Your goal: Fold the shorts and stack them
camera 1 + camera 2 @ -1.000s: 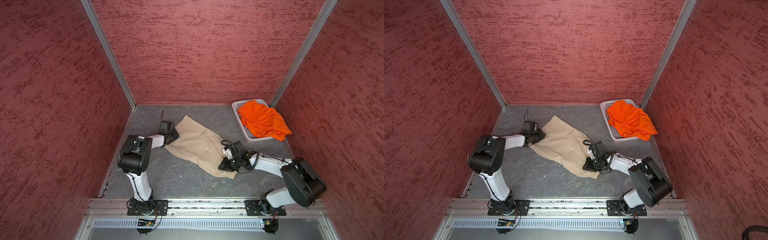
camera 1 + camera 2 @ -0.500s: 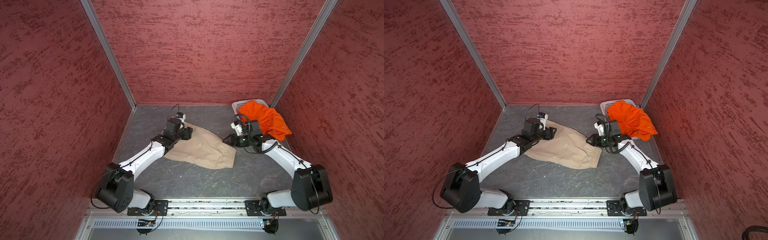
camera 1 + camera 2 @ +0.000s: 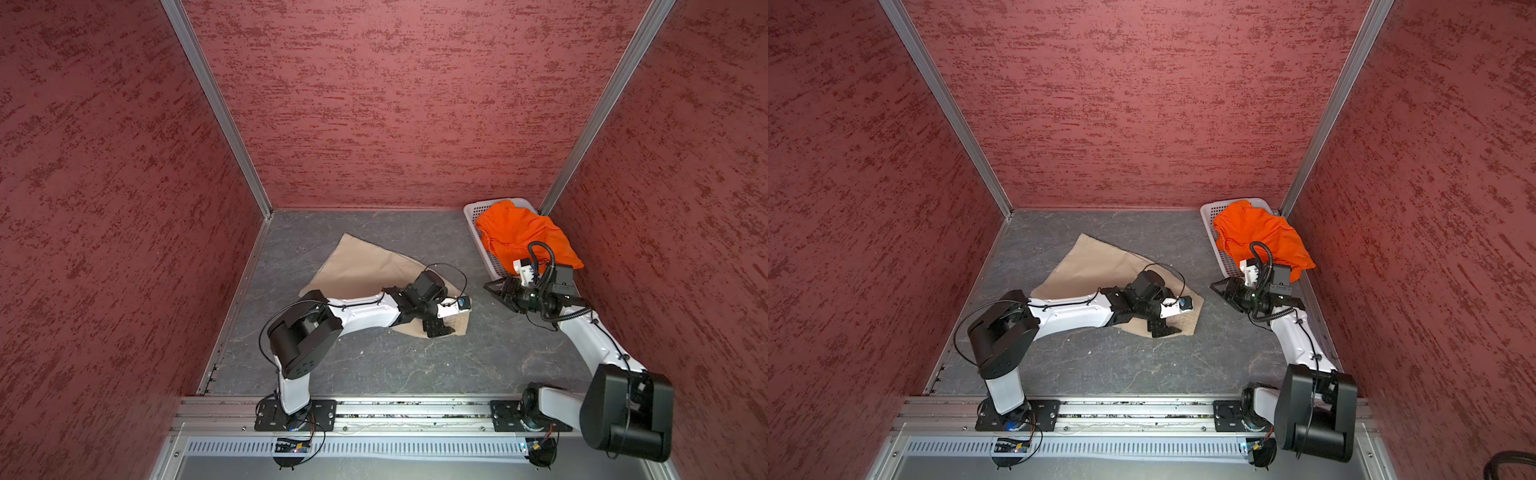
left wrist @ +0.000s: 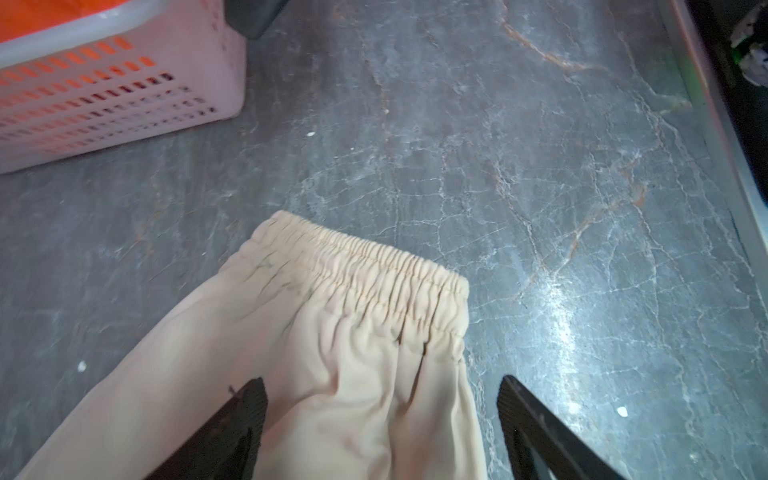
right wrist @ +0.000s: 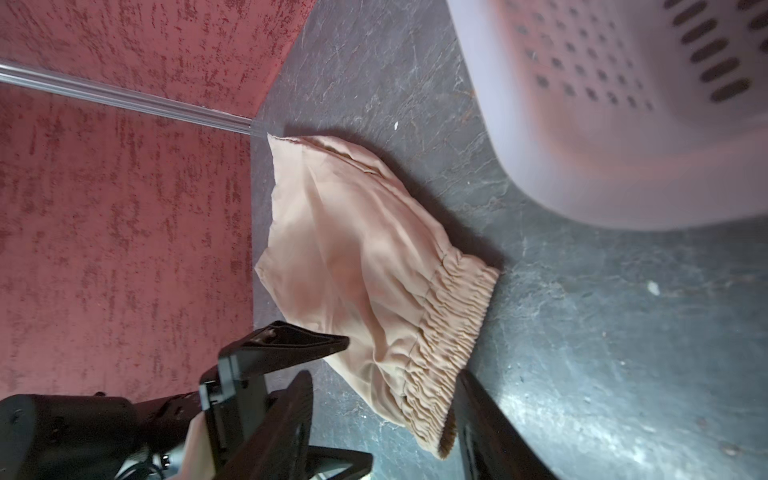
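Though flecked, grey floor (image 3: 374, 365), beige shorts (image 3: 365, 266) (red walls (image 3: 395, 104))

The beige shorts (image 3: 365, 266) lie flat near the middle of the grey marbled desk (image 3: 374, 365). They are doubled lengthwise, the leg end pointing to the back left corner and the gathered elastic waistband (image 4: 365, 266) to the front right. The bright orange shorts (image 3: 519, 232) sit crumpled in the white perforated basket (image 4: 124, 104) at the back right corner, spilling over its rim.
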`<action>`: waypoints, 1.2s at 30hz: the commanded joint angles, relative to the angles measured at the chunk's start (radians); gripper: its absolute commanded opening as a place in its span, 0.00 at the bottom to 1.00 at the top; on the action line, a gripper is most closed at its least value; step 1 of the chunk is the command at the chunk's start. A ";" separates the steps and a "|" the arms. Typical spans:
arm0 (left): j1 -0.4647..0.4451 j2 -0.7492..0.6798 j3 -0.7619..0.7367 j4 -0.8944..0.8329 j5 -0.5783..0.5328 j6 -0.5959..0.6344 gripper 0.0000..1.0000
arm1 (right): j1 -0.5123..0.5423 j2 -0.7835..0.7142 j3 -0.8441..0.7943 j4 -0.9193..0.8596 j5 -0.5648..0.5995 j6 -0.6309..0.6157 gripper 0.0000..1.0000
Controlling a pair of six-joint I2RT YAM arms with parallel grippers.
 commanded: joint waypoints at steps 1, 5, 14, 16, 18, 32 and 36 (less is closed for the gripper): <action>-0.018 0.047 0.045 -0.008 0.061 0.116 0.88 | -0.015 -0.023 -0.049 0.097 -0.024 0.064 0.57; -0.042 0.100 0.043 0.020 0.030 0.145 0.89 | -0.017 -0.022 -0.094 0.142 0.002 0.105 0.58; -0.072 0.148 -0.022 0.218 -0.173 0.106 0.47 | -0.016 -0.060 -0.163 0.139 -0.013 0.148 0.61; -0.068 0.120 -0.057 0.296 -0.174 0.045 0.38 | -0.015 -0.067 -0.184 0.144 -0.029 0.175 0.63; -0.058 0.087 -0.094 0.368 -0.146 -0.025 0.30 | -0.012 -0.076 -0.210 0.167 -0.054 0.223 0.68; -0.016 -0.014 -0.283 0.734 -0.085 -0.304 0.26 | 0.158 -0.055 -0.424 0.759 -0.082 0.856 0.82; -0.017 -0.014 -0.298 0.760 -0.106 -0.316 0.26 | 0.200 -0.019 -0.434 0.861 -0.040 0.943 0.83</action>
